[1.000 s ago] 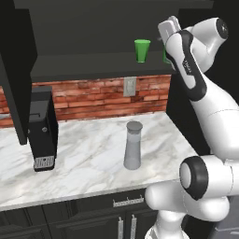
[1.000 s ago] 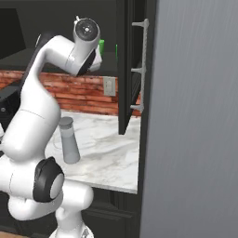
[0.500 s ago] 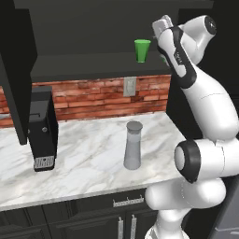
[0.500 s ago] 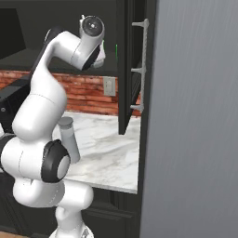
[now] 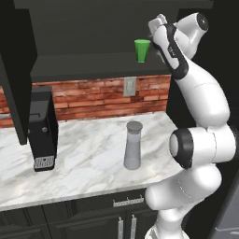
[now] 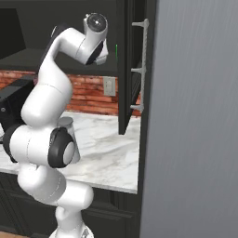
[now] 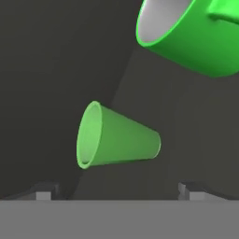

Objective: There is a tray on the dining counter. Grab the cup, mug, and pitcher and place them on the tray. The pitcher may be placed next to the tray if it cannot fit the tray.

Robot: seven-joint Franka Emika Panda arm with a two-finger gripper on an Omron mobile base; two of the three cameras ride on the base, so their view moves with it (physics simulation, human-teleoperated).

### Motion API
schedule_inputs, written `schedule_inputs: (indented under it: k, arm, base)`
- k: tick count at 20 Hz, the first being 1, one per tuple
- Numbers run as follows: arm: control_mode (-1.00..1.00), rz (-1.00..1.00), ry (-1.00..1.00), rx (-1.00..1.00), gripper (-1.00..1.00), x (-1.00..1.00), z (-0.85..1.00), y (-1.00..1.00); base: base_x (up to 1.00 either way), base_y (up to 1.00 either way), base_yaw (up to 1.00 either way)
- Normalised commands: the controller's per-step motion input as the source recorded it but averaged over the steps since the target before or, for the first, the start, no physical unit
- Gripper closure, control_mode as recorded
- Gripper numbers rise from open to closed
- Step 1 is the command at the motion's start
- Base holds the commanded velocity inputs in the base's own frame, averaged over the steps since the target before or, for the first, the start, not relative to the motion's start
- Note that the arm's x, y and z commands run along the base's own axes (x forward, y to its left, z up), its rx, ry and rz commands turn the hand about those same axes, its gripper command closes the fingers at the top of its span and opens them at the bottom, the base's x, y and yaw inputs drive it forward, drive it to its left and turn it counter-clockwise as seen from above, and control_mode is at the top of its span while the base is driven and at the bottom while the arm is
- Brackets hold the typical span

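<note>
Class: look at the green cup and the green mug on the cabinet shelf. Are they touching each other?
Apart. In the hand view, dark shelf background shows plainly between the cup and the mug; their outlines never meet.

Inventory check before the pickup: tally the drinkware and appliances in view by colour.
Green: 2, the cup and the mug
Grey: 1, the pitcher
Black: 1, the coffee machine
Total: 4

Kitchen, marble counter (image 5: 88,158), red brick backsplash (image 5: 88,98), dark cabinets (image 5: 93,219), coffee machine (image 5: 43,128)
</note>
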Motion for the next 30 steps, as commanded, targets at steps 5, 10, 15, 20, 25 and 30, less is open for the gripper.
schedule_inputs:
  k: [5,10,15,20,25,30]
  arm:
    - [-1.0,0.0,0.02,0.0,-1.0,0.31,-0.08,0.02]
    - [-1.0,0.0,0.03,0.0,-1.0,0.28,-0.1,0.04]
    - [-1.0,0.0,0.03,0.0,-1.0,0.22,-0.1,0.05]
    - [-1.0,0.0,0.04,0.0,-1.0,0.11,-0.14,0.04]
    - [-1.0,0.0,0.03,0.0,-1.0,0.07,-0.14,0.0]
    - [-1.0,0.0,0.02,0.0,-1.0,0.14,0.0,0.0]
  base:
    - [0.0,0.0,0.0]
    - [0.0,0.0,0.0]
    - [0.0,0.0,0.0]
    - [0.0,0.0,0.0]
    - [0.0,0.0,0.0]
    - [0.0,0.0,0.0]
